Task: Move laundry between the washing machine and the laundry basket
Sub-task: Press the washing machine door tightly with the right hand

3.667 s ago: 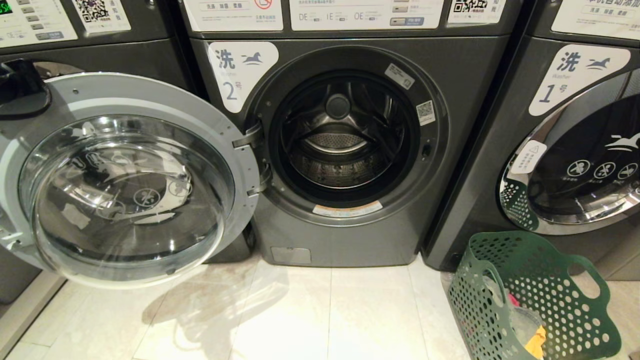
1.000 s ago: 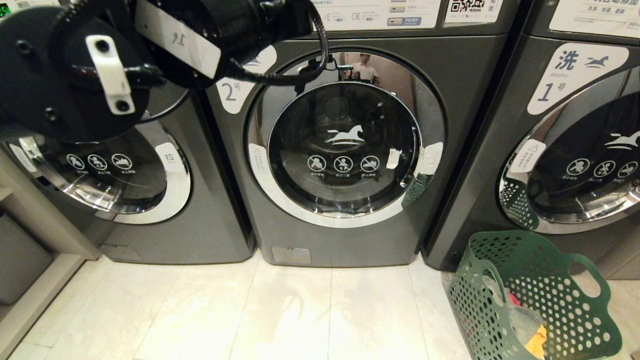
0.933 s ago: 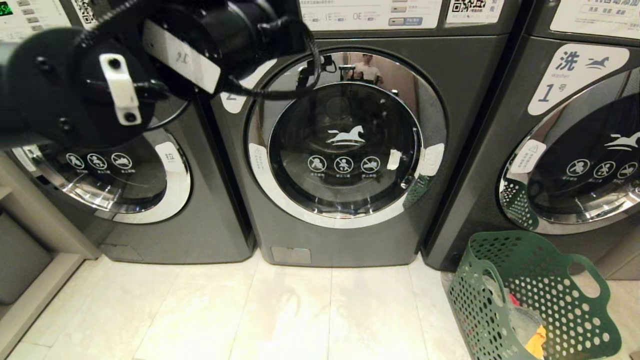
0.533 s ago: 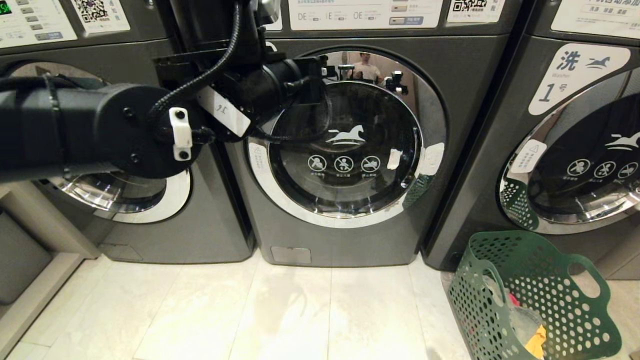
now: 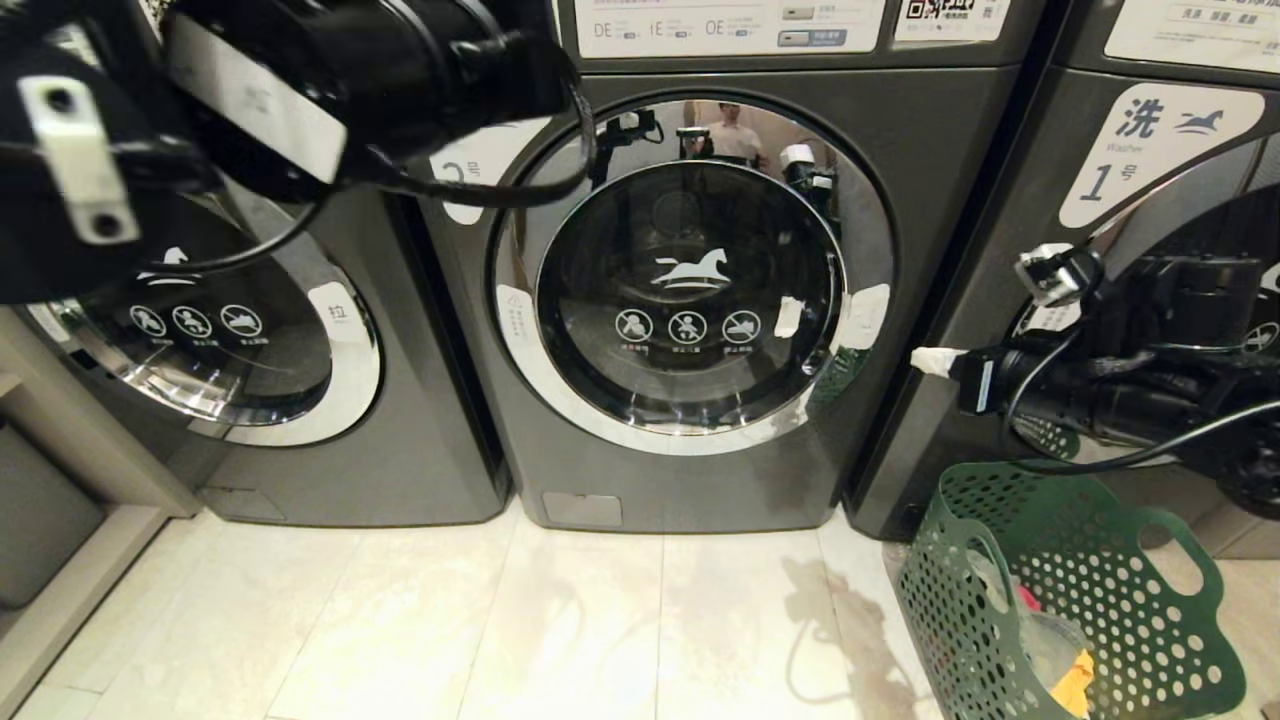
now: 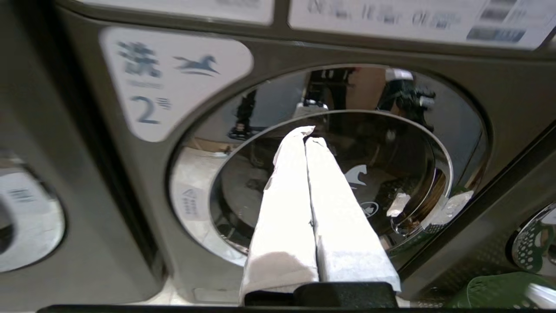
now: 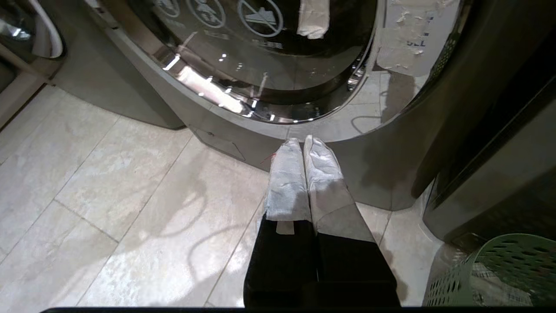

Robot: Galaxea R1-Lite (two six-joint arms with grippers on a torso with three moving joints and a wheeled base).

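Since a moment ago the right arm has swung into the head view at three o'clock, and the left arm has lifted away from the door glass up to the ten o'clock corner. In that head view the washing machine (image 5: 690,290) sits dead centre with its chrome-ringed door closed, and the laundry basket (image 5: 1070,590) stands on the floor tiles (image 5: 560,620) at five o'clock, some clothes showing inside. The right gripper (image 5: 925,360) points toward the door's three o'clock rim, tips pressed together, holding nothing.

From the left wrist view, the left gripper (image 6: 309,135) hangs in front of the door glass (image 6: 391,174), its padded fingers (image 6: 282,208) squeezed together on nothing, apart from the glass.

From the right wrist view, the right gripper is likewise closed and empty, aimed near the door's lower rim, with the basket's edge at five o'clock.

Judged step: closing the door. Next, the right gripper needs to reach the door's right rim and push it firmly shut.
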